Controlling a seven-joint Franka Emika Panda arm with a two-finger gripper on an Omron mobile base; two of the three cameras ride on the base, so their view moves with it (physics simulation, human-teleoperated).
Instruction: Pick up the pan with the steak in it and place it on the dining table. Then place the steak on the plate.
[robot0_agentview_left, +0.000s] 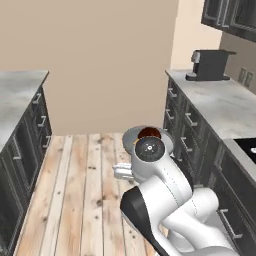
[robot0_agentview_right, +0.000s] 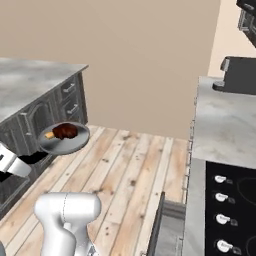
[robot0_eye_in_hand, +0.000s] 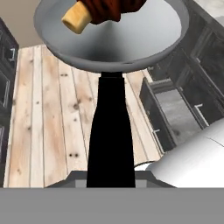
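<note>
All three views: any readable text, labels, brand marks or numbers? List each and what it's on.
None readable.
Coffee machine: no brand or label shows.
Stove knobs: white with dark marks beside them, too small to read.
Pan, its black handle and the steak: no markings.
Cabinet fronts and counters: no text or signs.

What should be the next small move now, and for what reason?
Probably keep the pan level and carry it onward toward the dining table. The gripper is shut on the pan's black handle, the pan hangs in the air above the wooden floor between the counters, and the steak lies loose inside.
</note>
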